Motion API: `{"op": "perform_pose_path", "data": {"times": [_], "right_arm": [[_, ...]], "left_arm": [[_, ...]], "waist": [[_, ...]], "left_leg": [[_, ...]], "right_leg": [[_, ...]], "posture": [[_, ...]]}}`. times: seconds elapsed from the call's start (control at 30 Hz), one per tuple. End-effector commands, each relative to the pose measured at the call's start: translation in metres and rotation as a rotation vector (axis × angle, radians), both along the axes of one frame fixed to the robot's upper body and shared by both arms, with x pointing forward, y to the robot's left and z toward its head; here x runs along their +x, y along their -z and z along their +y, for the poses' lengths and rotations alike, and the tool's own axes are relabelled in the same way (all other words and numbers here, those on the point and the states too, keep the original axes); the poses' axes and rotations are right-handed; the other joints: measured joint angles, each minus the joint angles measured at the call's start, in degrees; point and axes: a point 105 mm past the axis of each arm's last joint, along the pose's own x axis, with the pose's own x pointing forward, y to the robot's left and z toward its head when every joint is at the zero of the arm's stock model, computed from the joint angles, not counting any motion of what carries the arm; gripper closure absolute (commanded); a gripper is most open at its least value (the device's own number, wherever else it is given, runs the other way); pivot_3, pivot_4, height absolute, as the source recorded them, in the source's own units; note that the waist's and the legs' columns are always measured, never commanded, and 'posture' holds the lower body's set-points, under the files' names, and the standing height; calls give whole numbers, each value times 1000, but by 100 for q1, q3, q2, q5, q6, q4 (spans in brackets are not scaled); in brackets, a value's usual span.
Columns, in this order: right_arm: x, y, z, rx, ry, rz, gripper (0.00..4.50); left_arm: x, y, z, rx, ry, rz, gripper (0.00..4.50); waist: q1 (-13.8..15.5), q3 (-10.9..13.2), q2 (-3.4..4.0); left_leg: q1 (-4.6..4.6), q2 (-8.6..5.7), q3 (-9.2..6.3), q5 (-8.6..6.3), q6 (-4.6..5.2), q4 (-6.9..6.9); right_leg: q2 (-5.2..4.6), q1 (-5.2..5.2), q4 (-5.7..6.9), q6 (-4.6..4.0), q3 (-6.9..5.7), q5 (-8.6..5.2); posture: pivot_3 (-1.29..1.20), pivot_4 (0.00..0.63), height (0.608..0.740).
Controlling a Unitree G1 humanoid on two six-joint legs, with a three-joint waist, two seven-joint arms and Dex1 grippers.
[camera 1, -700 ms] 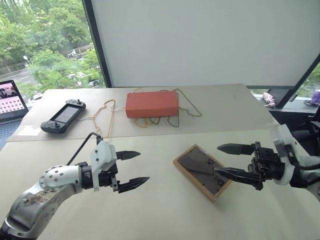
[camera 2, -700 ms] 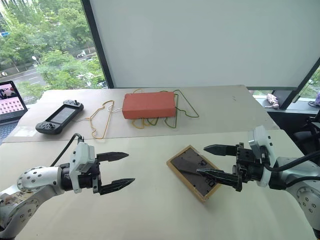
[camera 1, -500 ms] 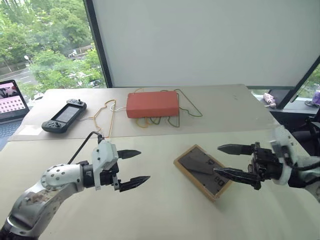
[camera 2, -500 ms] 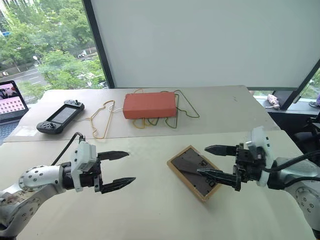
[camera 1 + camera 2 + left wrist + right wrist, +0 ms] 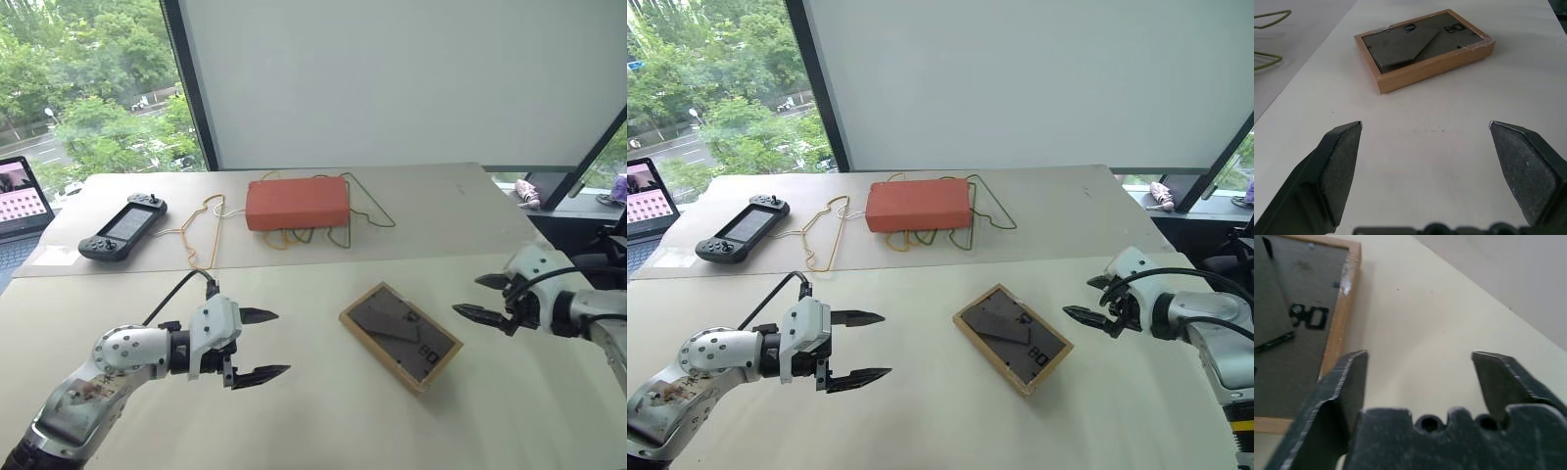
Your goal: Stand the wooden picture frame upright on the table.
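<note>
The wooden picture frame [image 5: 400, 336] lies flat on the desk [image 5: 323, 421], face down, so I see its dark grey back panel with the fold-out stand lying folded against it. It sits turned at an angle, in the right half of the near desk, a little behind the middle between its front and back edge. So I judge the task is not yet begun in its main part: the frame must be lifted, the stand opened, and the frame set upright.

My left end effector [image 5: 260, 345] hovers above the desk to the left of the frame, well apart from it, with its two fingers spread wide and nothing between them. My right end effector [image 5: 487, 300] is just beside the frame's right corner, not touching it, also spread and empty.

The desk surface is cream, smooth and matte. On a second desk behind it, I see an orange-red box [image 5: 298, 204] over some wire hangers [image 5: 201, 232], a game controller [image 5: 123, 227] toward the left edge, and a laptop [image 5: 22, 201] at the far left. Behind are a white wall and windows with green trees.
</note>
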Motion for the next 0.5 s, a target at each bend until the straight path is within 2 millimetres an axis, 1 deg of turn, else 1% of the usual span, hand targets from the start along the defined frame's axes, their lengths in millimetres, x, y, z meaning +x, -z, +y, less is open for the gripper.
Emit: {"op": "perform_pose_path", "data": {"times": [0.03, 0.1, 0.13, 0.23, 0.27, 0.3, 0.33, 0.37, 0.4, 0.43, 0.47, 0.5], "right_arm": [[3, 1, 0, -60, -27, -8, 2090], [6, 8, -1, -89, -28, 9, 2750], [8, 11, -2, -105, -30, 15, 3175], [12, 18, -4, -143, -37, 32, 4146], [15, 25, -5, -178, -46, 46, 4499], [17, 31, -5, -204, -54, 57, 4500], [20, 36, -4, -216, -63, 69, 4500], [23, 39, -3, -224, -73, 76, 4500], [25, 44, -1, -236, -90, 90, 4500], [23, 55, 5, -268, -142, 116, 4500], [21, 63, 12, -278, -197, 141, 4500], [19, 68, 16, -283, -235, 157, 4500]], "left_arm": [[0, 2, -3, -7, 11, 33, 0], [-1, 9, -5, 3, 23, 71, 519], [-1, 13, -6, 8, 25, 81, 773], [0, 22, -10, 12, 34, 102, 1770], [1, 28, -14, 8, 39, 121, 2144], [2, 32, -17, 6, 43, 135, 2374], [3, 36, -19, 6, 42, 153, 2838], [4, 39, -20, 8, 41, 156, 3104], [6, 43, -21, 23, 38, 147, 3638], [9, 47, -21, 36, 34, 140, 3946], [11, 50, -20, 45, 32, 134, 4350], [13, 51, -20, 55, 32, 123, 4449]], "waist": [[1, 0, 0], [0, 0, 0], [-1, 0, 1], [-10, 0, 1], [-14, 0, 1], [-16, -1, 2], [-14, 0, 1], [-20, -1, 1], [-31, -1, 1], [-44, -1, 1], [-58, -2, -3], [-71, -4, -6]], "left_leg": [[0, 0, 0, 0, 0, 0], [0, 0, 0, 0, 0, 1], [-1, -1, 1, 0, 0, 1], [0, 0, 1, 0, 0, 1], [0, 0, 1, 0, 0, 1], [0, 0, 1, 0, 0, 1], [3, -1, 2, 1, 0, 1], [3, -2, 4, 2, -2, 2], [3, -1, 4, 2, -2, 3], [4, -2, 6, 2, -2, 4], [7, 0, 7, 2, -2, 4], [10, 3, 6, 2, -3, 4]], "right_leg": [[0, 0, 0, 0, 0, 0], [0, 0, 1, 0, 0, 0], [0, -1, 2, 0, 0, 0], [2, -2, 4, 0, 1, 0], [3, -4, 5, 0, 1, 0], [4, -5, 6, 0, 2, 0], [3, -2, 6, 0, 2, 0], [2, -3, 7, 0, 2, 0], [3, -2, 7, 0, 2, 0], [3, -3, 10, -1, 4, 0], [5, -1, 11, -1, 6, 1], [9, 1, 12, -2, 5, 2]], "posture": [[0, 150, 740], [0, 150, 740], [0, 150, 740], [0, 150, 740], [0, 150, 740], [0, 150, 740], [0, 150, 740], [0, 150, 740], [0, 150, 740], [0, 150, 740], [0, 150, 740], [0, 150, 740]]}}
